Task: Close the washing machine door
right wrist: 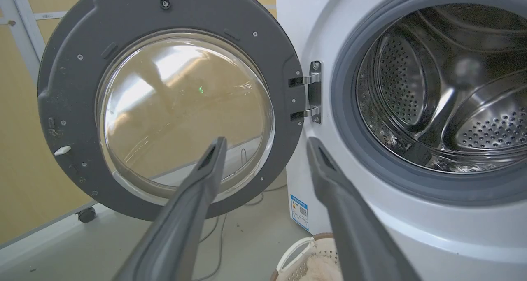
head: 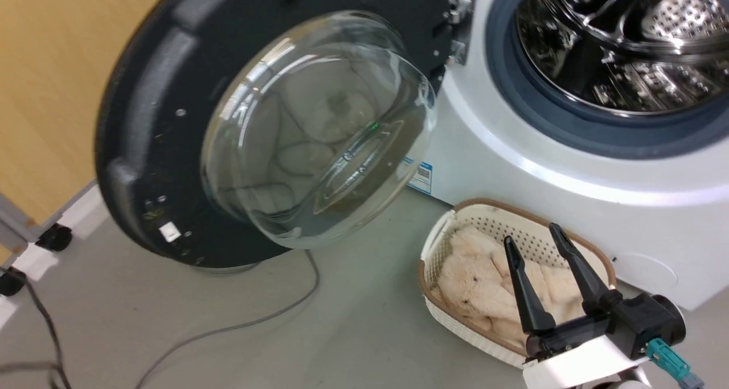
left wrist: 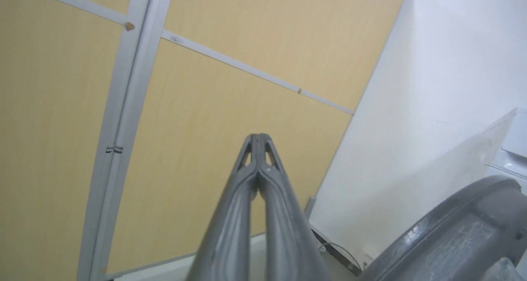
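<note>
The washing machine door [head: 171, 150] stands swung wide open to the left, its black ring around a bulging clear glass bowl [head: 319, 127], hung on a metal hinge [head: 460, 19]. In the right wrist view the washing machine door [right wrist: 74, 87] faces me beside the hinge [right wrist: 309, 92]. The white washing machine [head: 512, 167] shows its steel drum [head: 626, 41] and grey gasket. My right gripper [head: 531, 233] is open low at the right, above the basket. It points at the gap between door and drum, right gripper [right wrist: 265, 144]. My left gripper [left wrist: 258, 136] is shut on nothing, behind the door's edge [left wrist: 453, 240].
A cream perforated basket [head: 455, 229] with a beige plush toy sits on the floor against the machine's front. A grey cable [head: 256, 320] trails across the grey floor. A wooden partition [head: 51, 81] on wheels [head: 54, 238] stands at the left.
</note>
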Available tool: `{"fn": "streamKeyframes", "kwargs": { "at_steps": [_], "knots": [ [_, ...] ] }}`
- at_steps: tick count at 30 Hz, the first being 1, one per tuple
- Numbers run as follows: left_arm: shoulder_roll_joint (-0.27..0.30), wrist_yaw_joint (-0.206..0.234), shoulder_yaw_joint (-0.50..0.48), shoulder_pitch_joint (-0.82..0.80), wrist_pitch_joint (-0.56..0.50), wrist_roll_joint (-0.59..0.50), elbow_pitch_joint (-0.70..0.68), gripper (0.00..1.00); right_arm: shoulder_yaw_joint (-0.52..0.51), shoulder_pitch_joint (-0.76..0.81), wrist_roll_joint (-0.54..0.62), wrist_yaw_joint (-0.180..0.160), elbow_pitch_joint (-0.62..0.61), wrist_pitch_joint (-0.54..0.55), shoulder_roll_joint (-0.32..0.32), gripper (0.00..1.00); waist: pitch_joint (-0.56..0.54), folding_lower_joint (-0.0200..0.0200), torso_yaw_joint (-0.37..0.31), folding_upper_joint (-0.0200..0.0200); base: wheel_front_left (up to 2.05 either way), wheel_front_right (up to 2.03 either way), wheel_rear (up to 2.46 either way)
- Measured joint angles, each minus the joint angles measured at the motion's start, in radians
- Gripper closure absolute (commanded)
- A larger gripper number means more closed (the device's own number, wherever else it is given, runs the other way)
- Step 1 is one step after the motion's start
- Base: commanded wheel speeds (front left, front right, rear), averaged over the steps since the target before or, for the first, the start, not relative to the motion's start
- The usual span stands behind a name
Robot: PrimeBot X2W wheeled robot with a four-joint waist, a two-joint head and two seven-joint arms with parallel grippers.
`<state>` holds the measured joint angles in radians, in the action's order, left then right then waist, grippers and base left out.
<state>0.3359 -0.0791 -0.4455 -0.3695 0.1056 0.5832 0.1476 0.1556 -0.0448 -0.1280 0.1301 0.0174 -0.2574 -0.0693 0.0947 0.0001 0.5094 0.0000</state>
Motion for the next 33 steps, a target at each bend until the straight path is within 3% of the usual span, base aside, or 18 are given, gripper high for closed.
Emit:
{"fn": "streamKeyframes", "kwargs": {
  "at_steps": [3, 8, 13, 16, 23, 33],
  "knots": [
    [0.05, -0.01, -0.036, -0.102, -0.065, 0.091, 0.125, 1.0, 0.003, 0.0, 0.003, 0.0, -0.003, 0.0, -0.003, 0.0, 0.015, 0.0, -0.021, 0.0, 0.0, 0.0, 0.0],
    [0.078, 0.003, -0.082, -0.221, -0.22, 0.234, 0.335, 1.0, 0.015, -0.001, 0.005, 0.0, -0.005, 0.0, -0.007, 0.0, 0.037, 0.0, -0.049, 0.0, 0.0, 0.0, 0.0],
    [0.068, 0.054, -0.162, -0.303, -0.387, 0.404, 0.515, 1.0, 0.016, -0.008, 0.005, 0.0, -0.006, 0.0, -0.011, 0.0, 0.055, 0.0, -0.069, 0.0, 0.0, 0.0, 0.0],
    [0.053, 0.041, -0.171, -0.312, -0.508, 0.477, 0.58, 1.0, 0.015, -0.011, 0.005, 0.0, -0.006, 0.0, -0.012, 0.0, 0.062, 0.0, -0.076, 0.0, 0.0, 0.0, 0.0],
    [0.017, -0.014, -0.162, -0.311, -0.725, 0.592, 0.598, 1.0, 0.003, -0.011, 0.004, 0.0, -0.01, 0.0, -0.012, 0.0, 0.06, 0.0, -0.078, 0.0, 0.0, 0.0, 0.0],
    [-0.048, -0.038, -0.107, -0.233, -0.956, 0.675, 0.454, 1.0, -0.021, -0.016, -0.012, 0.0, -0.007, 0.0, -0.009, 0.0, 0.035, 0.0, -0.072, 0.0, 0.0, 0.0, 0.0]
  ]
}}
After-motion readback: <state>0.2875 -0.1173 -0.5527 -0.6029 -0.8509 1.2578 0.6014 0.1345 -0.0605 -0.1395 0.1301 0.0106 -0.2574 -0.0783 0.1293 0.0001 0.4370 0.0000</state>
